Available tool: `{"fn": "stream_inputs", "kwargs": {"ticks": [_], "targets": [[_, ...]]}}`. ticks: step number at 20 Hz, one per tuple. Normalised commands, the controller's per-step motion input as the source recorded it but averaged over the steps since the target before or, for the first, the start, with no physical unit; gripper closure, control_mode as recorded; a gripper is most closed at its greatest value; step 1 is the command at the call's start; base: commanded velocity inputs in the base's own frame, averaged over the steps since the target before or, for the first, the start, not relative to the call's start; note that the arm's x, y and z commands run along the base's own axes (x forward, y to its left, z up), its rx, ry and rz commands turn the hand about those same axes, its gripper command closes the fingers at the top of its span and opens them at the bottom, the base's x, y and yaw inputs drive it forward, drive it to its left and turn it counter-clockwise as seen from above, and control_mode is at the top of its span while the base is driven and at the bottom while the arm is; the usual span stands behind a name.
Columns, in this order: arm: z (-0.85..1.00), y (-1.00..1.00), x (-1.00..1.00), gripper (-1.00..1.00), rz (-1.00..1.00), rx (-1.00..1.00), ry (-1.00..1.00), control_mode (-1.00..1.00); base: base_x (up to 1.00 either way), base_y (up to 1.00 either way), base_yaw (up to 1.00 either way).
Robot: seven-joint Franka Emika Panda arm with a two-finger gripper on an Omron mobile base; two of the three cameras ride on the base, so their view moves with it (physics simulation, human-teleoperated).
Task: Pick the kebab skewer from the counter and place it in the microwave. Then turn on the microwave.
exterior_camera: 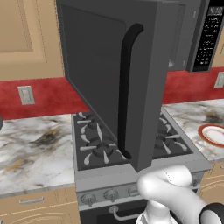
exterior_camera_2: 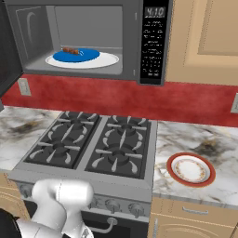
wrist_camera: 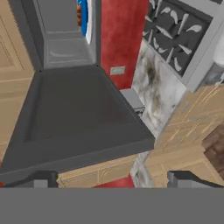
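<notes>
The kebab skewer lies on a blue plate on the white turntable inside the microwave. Its wide door stands swung open over the stove, black handle facing me. The keypad sits right of the cavity. In the hand view my gripper is open, with dark fingertips far apart and nothing between them, just in front of the open door. A sliver of the skewer and blue plate shows at the top. The marble counter flanks the stove.
A grey gas stove sits below the microwave. A red-rimmed white plate rests on the counter to its right. Tan cabinets hang beside the microwave, over a red backsplash with wall outlets. My white arm bends low before the oven.
</notes>
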Motion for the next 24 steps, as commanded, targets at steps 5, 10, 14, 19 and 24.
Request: {"fn": "stream_inputs", "kwargs": {"ticks": [5,10,14,19,24], "targets": [[-0.02,0.14,-0.32,-1.00,0.24,0.02,0.00,-1.00,0.00,0.00,0.00],[-0.01,0.16,-0.26,-1.00,0.27,0.06,0.00,-1.00,0.00,0.00,0.00],[-0.04,0.21,-0.24,-1.00,0.29,0.12,0.00,-1.00,0.00,0.00,0.00],[-0.10,0.24,-0.19,-1.00,0.30,0.15,-0.02,-1.00,0.00,0.00,0.00],[-0.17,0.29,-0.10,-1.00,0.30,0.15,-0.13,-1.00,0.00,0.00,0.00]]}}
